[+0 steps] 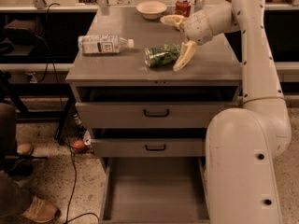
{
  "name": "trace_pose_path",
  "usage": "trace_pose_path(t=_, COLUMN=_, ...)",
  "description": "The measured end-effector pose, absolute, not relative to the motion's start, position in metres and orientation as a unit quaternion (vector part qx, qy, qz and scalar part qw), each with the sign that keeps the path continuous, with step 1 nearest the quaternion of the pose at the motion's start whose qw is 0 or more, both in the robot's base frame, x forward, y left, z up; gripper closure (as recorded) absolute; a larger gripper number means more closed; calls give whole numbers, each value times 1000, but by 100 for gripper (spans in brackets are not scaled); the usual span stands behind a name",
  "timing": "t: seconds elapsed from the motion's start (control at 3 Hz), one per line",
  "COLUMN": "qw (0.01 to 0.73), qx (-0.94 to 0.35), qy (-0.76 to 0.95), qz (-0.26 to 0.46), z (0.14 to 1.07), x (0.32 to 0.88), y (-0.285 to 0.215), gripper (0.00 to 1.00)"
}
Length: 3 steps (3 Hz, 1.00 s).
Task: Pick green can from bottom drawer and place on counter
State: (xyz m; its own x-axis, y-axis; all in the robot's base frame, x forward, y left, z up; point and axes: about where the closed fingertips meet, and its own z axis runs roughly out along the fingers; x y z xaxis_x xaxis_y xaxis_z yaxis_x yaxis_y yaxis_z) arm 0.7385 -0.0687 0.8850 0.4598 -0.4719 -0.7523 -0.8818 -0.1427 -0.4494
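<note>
When judged by the gripper [180, 37], spread wide and empty over the counter [117, 66], looks like the end of placing; green can [162, 55] on its side just beside the nearer finger, perhaps touching; next, calls for lifting clear without rolling it.

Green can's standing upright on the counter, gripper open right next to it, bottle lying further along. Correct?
Not quite: the green can lies on its side on the counter, not upright, as the camera view shows. The rest holds: the gripper is beside it with jaws open, and the bottle lies further along.
</note>
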Motion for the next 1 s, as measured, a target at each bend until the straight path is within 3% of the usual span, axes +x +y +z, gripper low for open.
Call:
trace_pose_path(t=0.33, qw=457, qx=-722, qy=470, qz=222, z=884, x=739, y=-72, gripper=0)
trace_pose_path(t=1.0, qw=451, qx=-726, qy=508, qz=107, z=898, x=746, y=-144, gripper=0)
